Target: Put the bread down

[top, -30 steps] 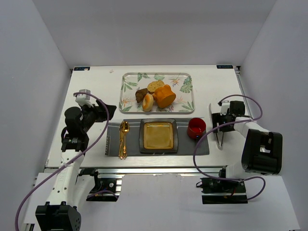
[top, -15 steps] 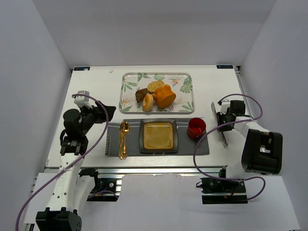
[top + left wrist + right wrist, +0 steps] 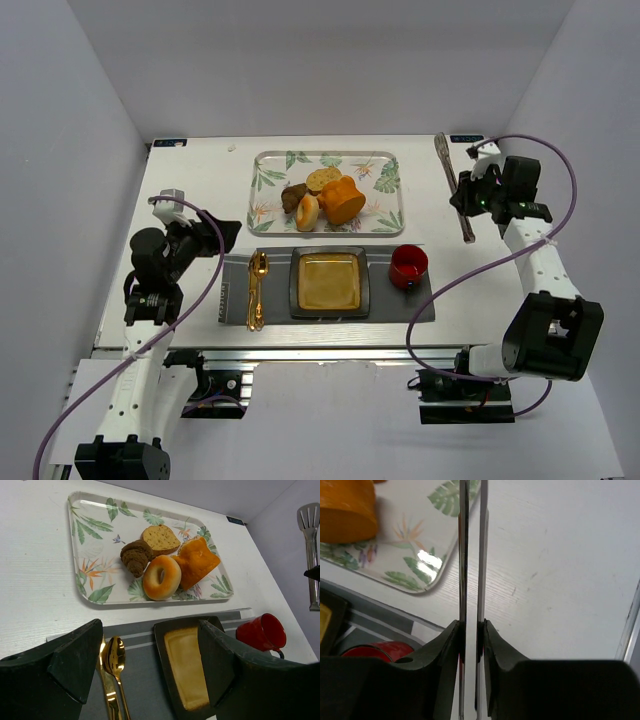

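The bread [image 3: 342, 200], a glossy orange block, lies on the leaf-patterned tray [image 3: 270, 170] beside a ring donut [image 3: 308, 212], a tan slice and a dark pastry. It also shows in the left wrist view [image 3: 196, 562] and at the right wrist view's corner [image 3: 345, 510]. My right gripper [image 3: 478, 195] hovers right of the tray, shut on metal tongs [image 3: 452, 185]. Both tong blades [image 3: 482, 555] run squeezed between its fingers [image 3: 471, 625]. My left gripper [image 3: 225, 235] stands open near the placemat's left end, with nothing between its fingers [image 3: 150, 670].
A dark square plate [image 3: 328, 281] with a yellow centre sits on the grey placemat [image 3: 420, 305]. A gold spoon and knife [image 3: 257, 290] lie left of the plate, and a red cup [image 3: 408, 266] stands to its right. Grey walls close in on three sides.
My right gripper closed on the tongs beside the mat, lifted them and swung up and back to the tray's right. The left arm barely shifted.
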